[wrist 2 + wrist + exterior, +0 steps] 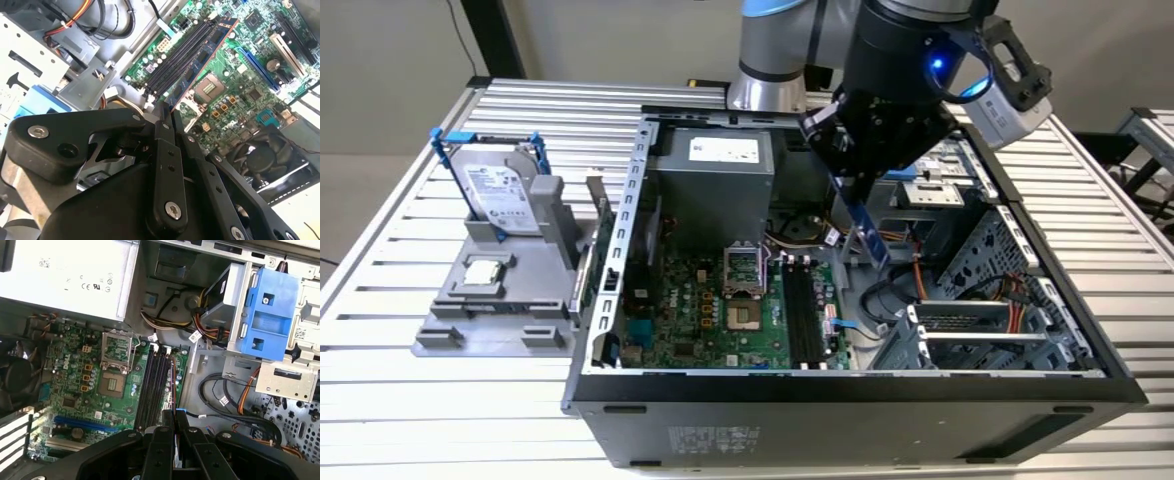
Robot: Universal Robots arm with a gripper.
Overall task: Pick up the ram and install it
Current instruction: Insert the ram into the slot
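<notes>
You've got the gripper point(851, 186) down inside the open case point(854, 388), over the green motherboard point(707, 310). Watch the surroundings: the grey power supply point(65, 275) sits past the far end of the board. The blue drive caddy point(270, 315) with its metal cage is close on one flank. Black and orange cables point(225, 400) loop just beside the black memory slots point(155, 385). The bare CPU socket point(112, 385) lies on the slots' other side, with the fan point(265, 155) further off. Out on the slatted table point(454, 400), the hard drive point(500, 190) stands upright in its grey holder, well apart.

Your fingers point(159, 455) are clamped tight on the ram point(861, 232), pinching one end. It's up in the air near the slots, seated in none. Its long axis runs steeply down out of the fingers, free end lowest and leaning toward the exterior view's right. In the first wrist view it shows edge-on, in the second its chip face shows; in both it's roughly in line with the slots.
</notes>
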